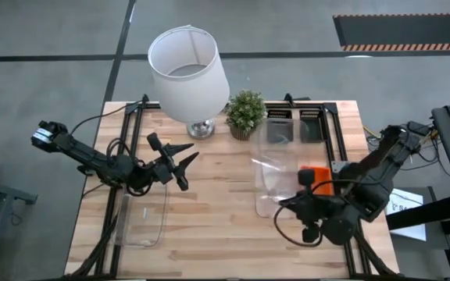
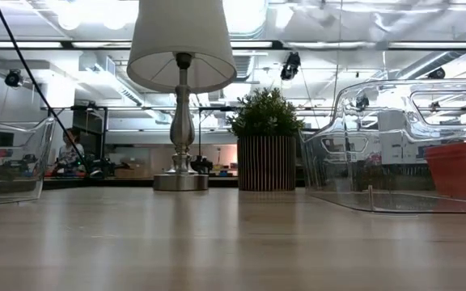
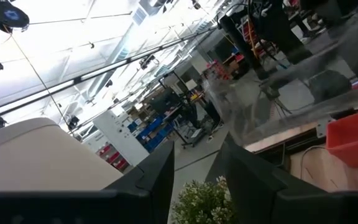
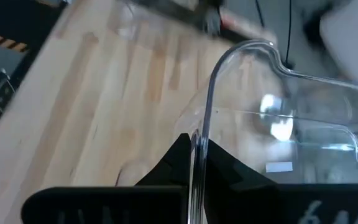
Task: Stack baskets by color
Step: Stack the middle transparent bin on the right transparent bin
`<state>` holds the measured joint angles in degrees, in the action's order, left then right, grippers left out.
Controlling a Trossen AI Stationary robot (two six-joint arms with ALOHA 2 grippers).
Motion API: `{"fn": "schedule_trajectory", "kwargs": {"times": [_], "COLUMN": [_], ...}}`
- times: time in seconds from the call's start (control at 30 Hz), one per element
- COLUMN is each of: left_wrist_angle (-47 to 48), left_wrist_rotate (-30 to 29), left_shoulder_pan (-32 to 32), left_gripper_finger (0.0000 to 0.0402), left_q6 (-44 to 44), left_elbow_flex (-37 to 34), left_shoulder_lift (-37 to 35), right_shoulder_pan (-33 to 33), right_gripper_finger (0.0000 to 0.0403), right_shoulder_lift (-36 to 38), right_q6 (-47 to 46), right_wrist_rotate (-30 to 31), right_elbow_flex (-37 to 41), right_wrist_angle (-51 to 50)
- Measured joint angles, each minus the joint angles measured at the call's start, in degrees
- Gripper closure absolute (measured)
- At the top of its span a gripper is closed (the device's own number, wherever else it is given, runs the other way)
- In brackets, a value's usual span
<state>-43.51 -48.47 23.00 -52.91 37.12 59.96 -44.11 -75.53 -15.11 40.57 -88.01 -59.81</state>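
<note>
The right pincer (image 4: 197, 149) is pinching the thin wall of a clear basket (image 1: 276, 176) at the surface's right, beside the red-orange basket (image 1: 316, 175). The slick rim may be slipping free if tilted. The left pincer (image 1: 182, 165), partly open and empty, is hovering above another clear basket (image 1: 143, 222) at the left.

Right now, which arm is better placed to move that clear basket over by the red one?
Right. The right gripper is already shut on the clear basket rim; the left gripper hangs empty across the table.
</note>
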Motion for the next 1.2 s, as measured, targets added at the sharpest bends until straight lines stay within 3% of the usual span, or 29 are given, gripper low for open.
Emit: {"fn": "schedule_trajectory", "kwargs": {"times": [0.17,0.33,0.77,1.2], "left_wrist_angle": [0.23,0.46,0.56,0.48], "left_wrist_rotate": [0.01,0.02,0.02,0.15], "left_shoulder_pan": [0.0,0.0,0.0,0.0], "left_gripper_finger": [0.0282,0.0282,0.0282,0.0282], "left_q6": [0.04,0.48,0.61,0.16], "left_elbow_flex": [0.0,-0.06,-0.81,-0.83], "left_shoulder_lift": [0.0,0.0,0.0,0.0], "right_shoulder_pan": [-0.14,-0.16,-0.14,0.98], "right_gripper_finger": [0.0394,0.0394,0.0394,0.0394], "right_shoulder_lift": [-1.75,-5.67,-9.88,-9.88], "right_q6": [-14.94,-19.8,-20.48,-14.04], "right_wrist_rotate": [-0.82,-4.51,-8.06,-9.31], "right_elbow_flex": [0.0,0.0,0.07,0.17], "right_wrist_angle": [-9.16,-10.8,-10.38,-6.06]}}
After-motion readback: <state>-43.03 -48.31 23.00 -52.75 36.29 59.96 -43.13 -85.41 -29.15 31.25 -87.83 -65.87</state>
